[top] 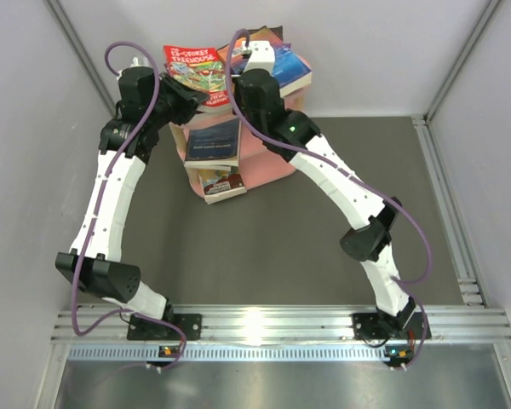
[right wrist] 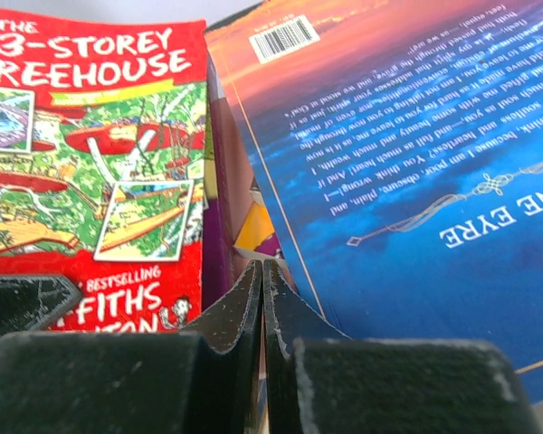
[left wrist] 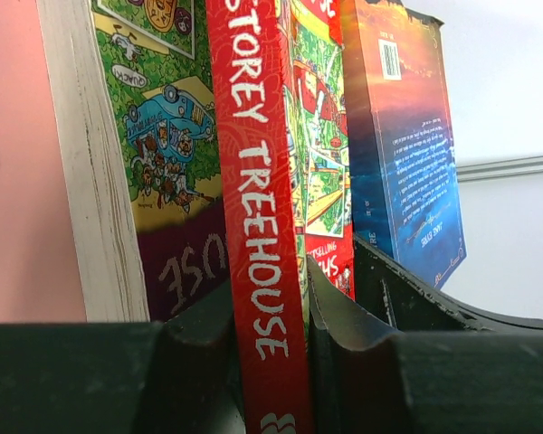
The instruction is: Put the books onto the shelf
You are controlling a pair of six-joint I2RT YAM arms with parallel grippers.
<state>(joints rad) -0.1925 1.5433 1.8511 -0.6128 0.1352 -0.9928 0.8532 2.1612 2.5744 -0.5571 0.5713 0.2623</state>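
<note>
Overhead, shelf: the pink shelf [top: 271, 169] stands at the upper centre of the frame on the dark table [top: 324, 247], with both arms reaching up to its top tier.
Overhead, books: a red 13-Storey Treehouse book [top: 194, 68] sits tilted at the left end of the top tier, and a blue paperback [top: 288, 72] lies at the right end. A dark blue book [top: 215, 141] lies on the middle tier. A book with a colourful cover sits on the lowest tier, jutting past its front edge.
Overhead, grippers: the left gripper [top: 186, 95] meets the red book's lower edge. The right gripper [top: 257, 53] is just right of that book, and its jaws cannot be judged from this view.
Left wrist, grip: the left gripper [left wrist: 271, 312] is clamped on the red spine of the 13-Storey Treehouse book [left wrist: 258, 181], which stands upright through the middle of the frame.
Left wrist, neighbours: a purple book [left wrist: 167, 145] with a pale page edge stands just left of it, and the pink shelf [left wrist: 18, 181] fills the left edge. The Jane Eyre paperback [left wrist: 407, 163] stands at the upper right.
Right wrist, jaws: the right gripper [right wrist: 262, 276] has its jaws pressed together on nothing, at the lower centre.
Right wrist, books: the 13-Storey Treehouse book [right wrist: 90, 163] fills the left and the Jane Eyre paperback [right wrist: 416, 172] the right. The purple book [right wrist: 252, 226] shows in the gap between them, right above the fingertips.
</note>
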